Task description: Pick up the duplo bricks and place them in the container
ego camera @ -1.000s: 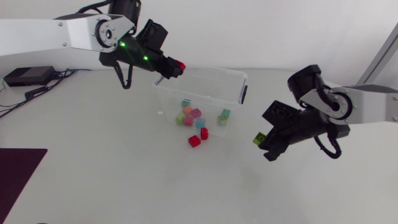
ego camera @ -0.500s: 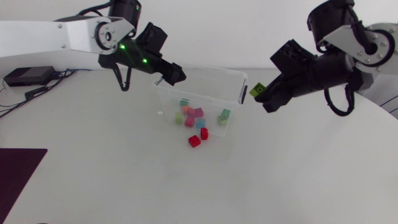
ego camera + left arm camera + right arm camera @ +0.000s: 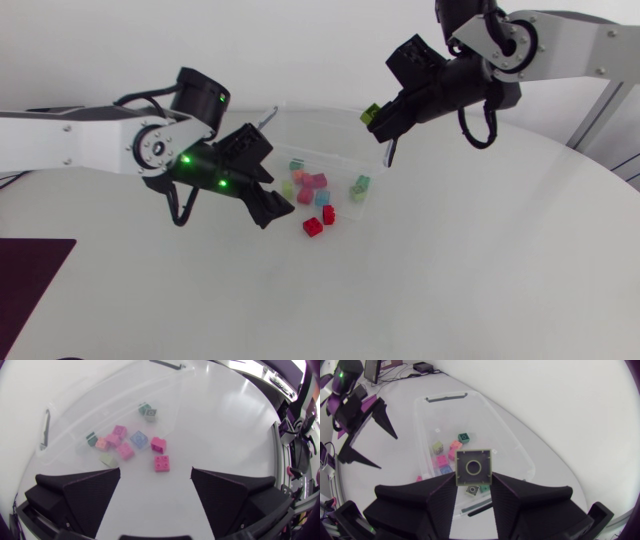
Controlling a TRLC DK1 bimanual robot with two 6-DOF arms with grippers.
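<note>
Drop-off step: the right claw (image 3: 378, 120) grips a green brick (image 3: 473, 466) over the box's (image 3: 441, 396) 1 o'clock corner. Next it should shift inward and let go. The left claw (image 3: 267, 204) gapes empty at the box's 8 o'clock, with two red bricks (image 3: 313, 226) just ahead. Nothing seems to block either arm.

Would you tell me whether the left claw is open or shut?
Open: the left claw has its fingers spread wide apart, with nothing held between them.
</note>
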